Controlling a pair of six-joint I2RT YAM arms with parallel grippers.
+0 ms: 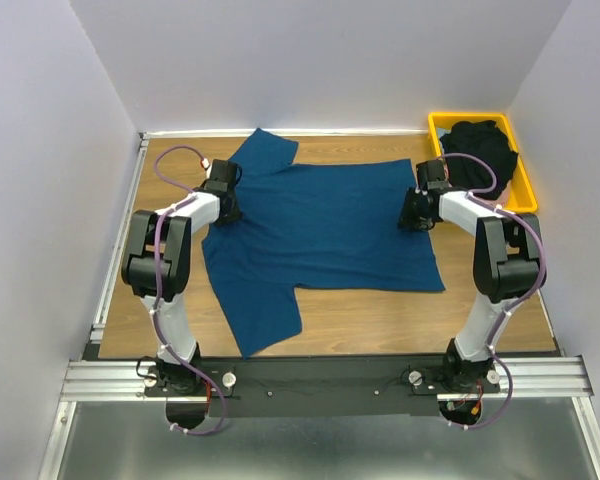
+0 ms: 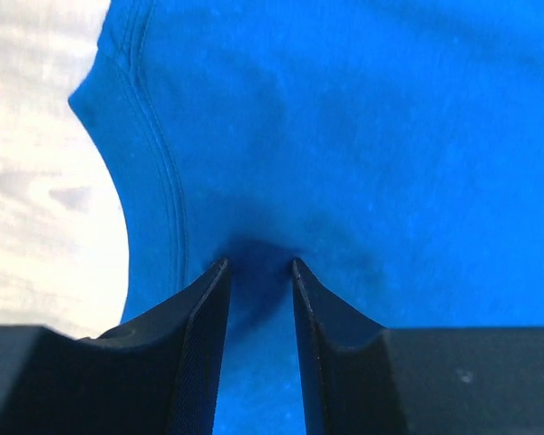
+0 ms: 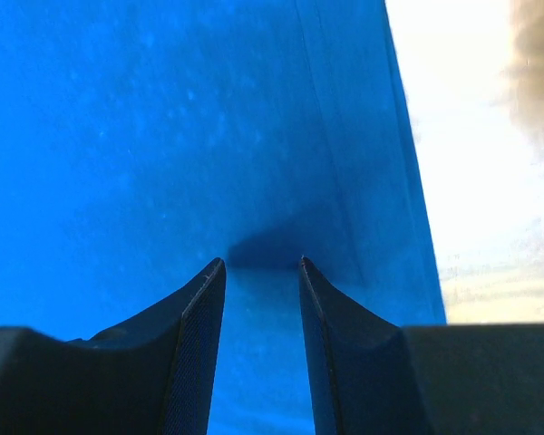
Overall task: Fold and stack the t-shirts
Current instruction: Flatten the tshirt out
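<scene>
Across the middle of the top view, the blue t-shirt (image 1: 320, 225) is lying spread flat on the wooden table (image 1: 380, 325). Its long axis is running left to right, with the neckline pointing left and the hem right. The left gripper (image 2: 258, 265) is pressing half-parted tips onto the cloth beside the collar. The right gripper (image 3: 261, 263) is doing likewise near the hem, and neither is pinching a fold. The shirt is looking light and limp, so it is probably calling for pinches at the collar and hem edges. A black t-shirt (image 1: 480, 150) is sitting in the yellow tray (image 1: 467, 117), upper right.
</scene>
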